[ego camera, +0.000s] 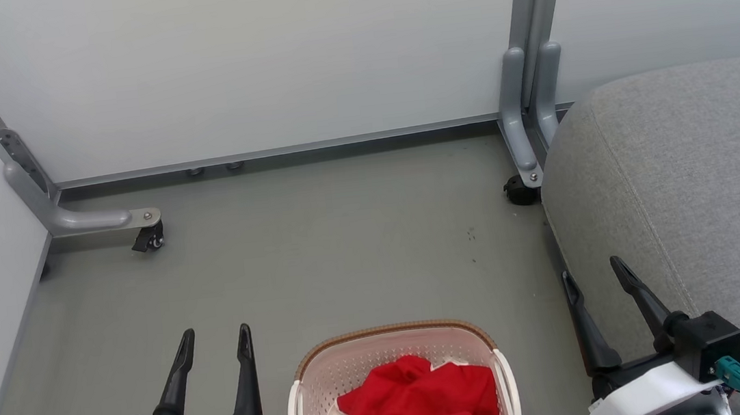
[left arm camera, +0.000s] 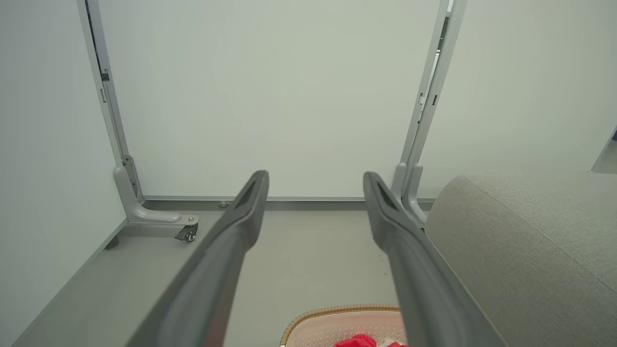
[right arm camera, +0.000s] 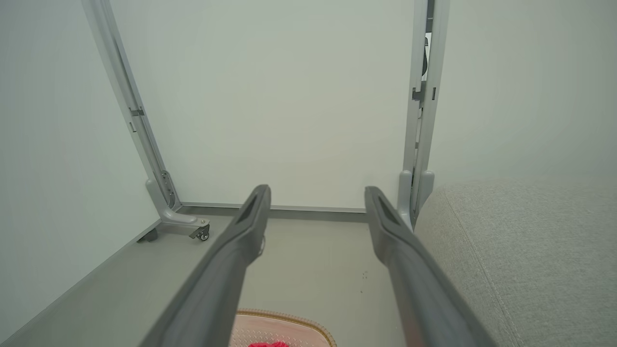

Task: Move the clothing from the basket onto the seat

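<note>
With the left gripper (ego camera: pixel 215 331) and right gripper (ego camera: pixel 591 268) spread and empty, a deep pinch into the crumpled bright red fabric clothing (ego camera: pixel 418 402) in the cream perforated plastic basket (ego camera: pixel 390 332) looked wisest.

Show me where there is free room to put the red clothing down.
The seat is bare. The floor between the basket and the white panel is bare too. Crowded: the basket, heaped with clothing, left hand and right hand flanking it.

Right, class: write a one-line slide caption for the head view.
Both open, the left gripper and right gripper flank the basket of red clothing; the grey seat stands at right.
</note>
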Tool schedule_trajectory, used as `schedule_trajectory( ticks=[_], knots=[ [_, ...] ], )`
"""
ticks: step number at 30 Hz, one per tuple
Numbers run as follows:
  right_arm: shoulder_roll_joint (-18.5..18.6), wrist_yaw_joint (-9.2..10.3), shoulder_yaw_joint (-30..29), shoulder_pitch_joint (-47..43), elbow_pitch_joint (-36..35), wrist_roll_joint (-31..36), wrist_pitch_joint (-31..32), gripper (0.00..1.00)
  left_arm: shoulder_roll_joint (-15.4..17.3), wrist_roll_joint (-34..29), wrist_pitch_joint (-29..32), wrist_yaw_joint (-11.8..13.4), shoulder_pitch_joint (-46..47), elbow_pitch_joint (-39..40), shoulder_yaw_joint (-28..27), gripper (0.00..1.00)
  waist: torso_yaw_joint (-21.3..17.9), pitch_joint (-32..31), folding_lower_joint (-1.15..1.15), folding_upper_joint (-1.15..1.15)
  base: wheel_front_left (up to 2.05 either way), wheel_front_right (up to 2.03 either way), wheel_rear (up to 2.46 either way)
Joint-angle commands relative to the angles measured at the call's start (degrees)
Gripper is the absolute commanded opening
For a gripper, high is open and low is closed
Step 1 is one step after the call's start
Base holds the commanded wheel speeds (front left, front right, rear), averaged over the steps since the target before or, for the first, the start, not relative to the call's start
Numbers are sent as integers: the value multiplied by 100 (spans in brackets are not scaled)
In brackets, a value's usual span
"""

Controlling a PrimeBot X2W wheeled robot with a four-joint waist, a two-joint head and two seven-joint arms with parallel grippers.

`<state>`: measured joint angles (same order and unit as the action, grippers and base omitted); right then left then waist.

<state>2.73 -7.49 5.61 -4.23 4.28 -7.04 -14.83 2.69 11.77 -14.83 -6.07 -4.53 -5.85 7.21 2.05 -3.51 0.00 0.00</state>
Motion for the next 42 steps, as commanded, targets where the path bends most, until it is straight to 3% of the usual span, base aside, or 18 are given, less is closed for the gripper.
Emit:
schedule_trajectory(
  ticks=[1,42],
  knots=[
    [28,0,8,-61,12,78,-42,100,36,-66,-44,3,-110,-10,-4,100,6,-11,0,0,0,0,0],
    [28,0,-188,-47,238,-19,-41,100,35,-84,-35,-124,-90,-350,112,100,-81,106,0,0,0,0,0]
  ],
)
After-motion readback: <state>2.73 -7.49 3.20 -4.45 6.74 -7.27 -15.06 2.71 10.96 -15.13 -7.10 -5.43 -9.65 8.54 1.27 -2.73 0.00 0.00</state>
